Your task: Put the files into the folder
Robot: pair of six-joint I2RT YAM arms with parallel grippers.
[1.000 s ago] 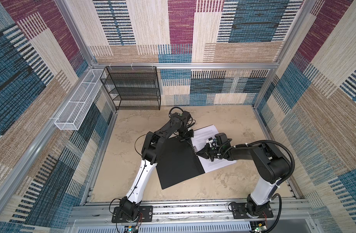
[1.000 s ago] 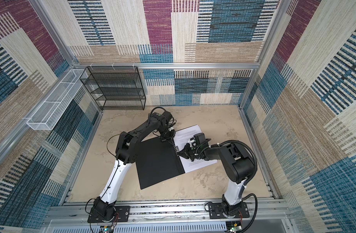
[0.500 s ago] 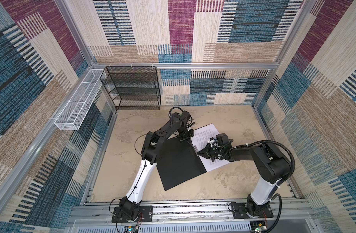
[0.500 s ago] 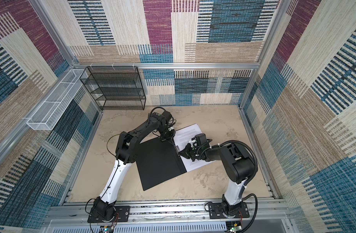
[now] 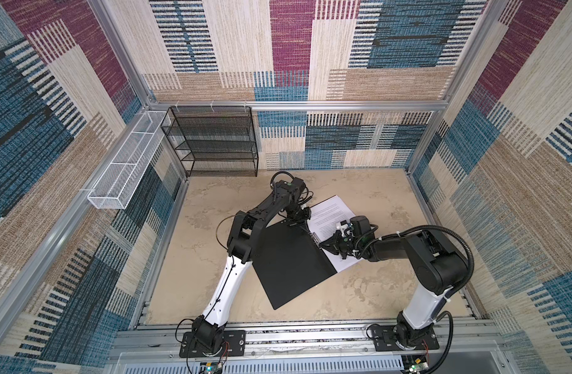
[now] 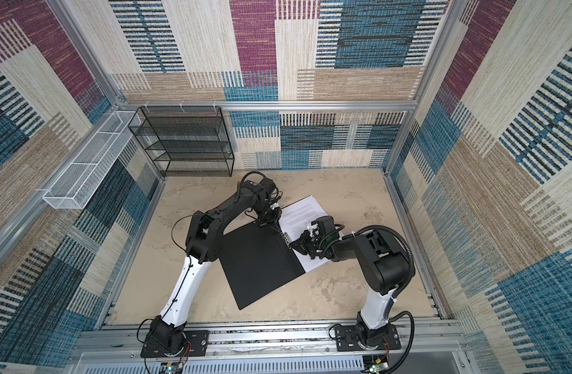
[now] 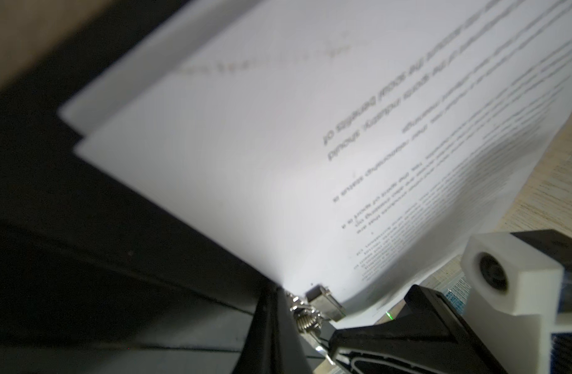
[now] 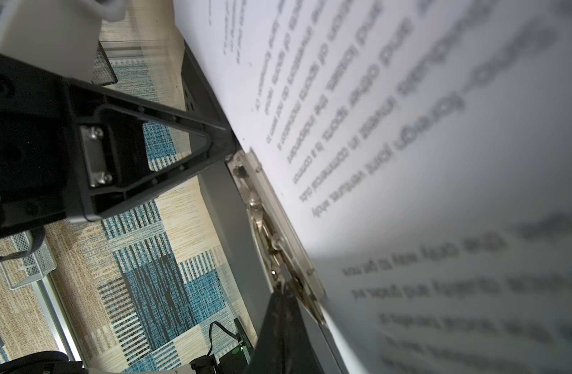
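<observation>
The folder (image 5: 288, 259) (image 6: 255, 259) lies open on the table, its black inside up. The files (image 5: 331, 213) (image 6: 299, 210), white printed sheets, lie stacked on its right half. A metal spine clip (image 5: 314, 236) (image 7: 313, 307) (image 8: 268, 223) runs along the fold at the sheets' edge. My left gripper (image 5: 302, 220) (image 6: 271, 221) (image 7: 273, 301) is shut, its tip down at the far end of the clip. My right gripper (image 5: 323, 244) (image 6: 292, 246) (image 8: 280, 291) is shut too, its tip against the clip's near end, above the sheets.
A black wire-mesh shelf rack (image 5: 213, 142) stands at the back left against the wall. A white mesh basket (image 5: 126, 168) hangs on the left wall. The two gripper tips are close together over the spine.
The folder's black flap has slid a little toward the front right, and less white paper shows beside the right gripper. Both grippers stay shut at the spine.
</observation>
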